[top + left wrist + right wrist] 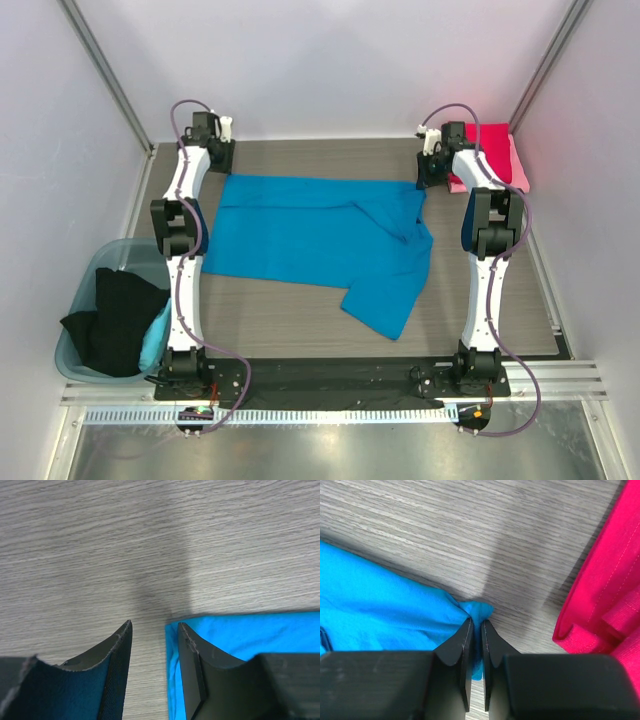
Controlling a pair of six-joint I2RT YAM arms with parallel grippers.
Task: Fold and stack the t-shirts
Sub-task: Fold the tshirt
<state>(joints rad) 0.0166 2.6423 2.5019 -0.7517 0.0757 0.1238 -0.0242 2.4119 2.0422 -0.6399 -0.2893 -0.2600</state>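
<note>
While right gripper (476, 622) pinches blue t-shirt (320, 235) corner for folding | left gripper (155, 624) stands open astride opposite corner, not yet clamped.

I have the spread t-shirt (310, 235) lying on the table (300, 322), the folded t-shirts (497, 150) stacked just off its far right corner, and the tub (90, 280) off its near left side with another t-shirt (115, 322) draped in it.

Grey wood-grain tabletop (300, 320) boxed in by 3 plain pale walls (330, 60) — soft, even light.
</note>
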